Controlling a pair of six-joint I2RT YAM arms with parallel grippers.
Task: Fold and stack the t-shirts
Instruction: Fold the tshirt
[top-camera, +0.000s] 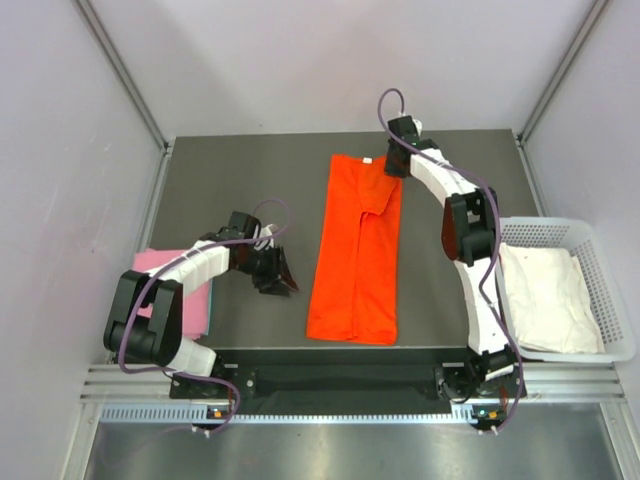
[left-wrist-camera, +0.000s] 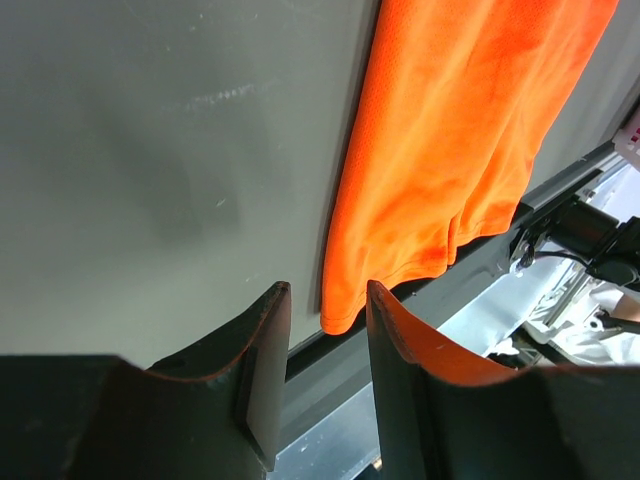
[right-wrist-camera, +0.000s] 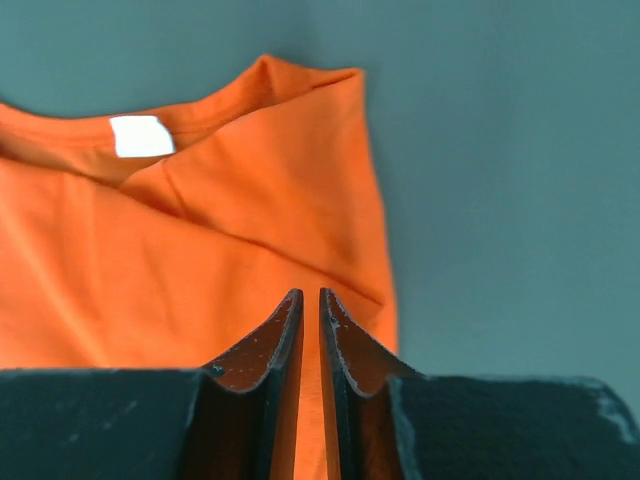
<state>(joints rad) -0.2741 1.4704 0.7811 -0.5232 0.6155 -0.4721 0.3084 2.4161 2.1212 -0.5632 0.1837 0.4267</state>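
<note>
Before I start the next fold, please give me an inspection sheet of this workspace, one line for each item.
Surface: dark grey table, faint scuffs.
Job's things: orange-red t-shirt folded into a long strip at the centre; pink t-shirt folded at the left edge; white t-shirt in the white basket, right.
Clutter: teal edge beside the pink t-shirt, unclear what.
Grippers: left gripper open over bare table; right gripper nearly shut at the orange-red collar end, hold on cloth unclear.
Cables: left purple cable and right purple cable, each looping above its arm.
Surroundings: pale walls, metal rail at near edge.
</note>
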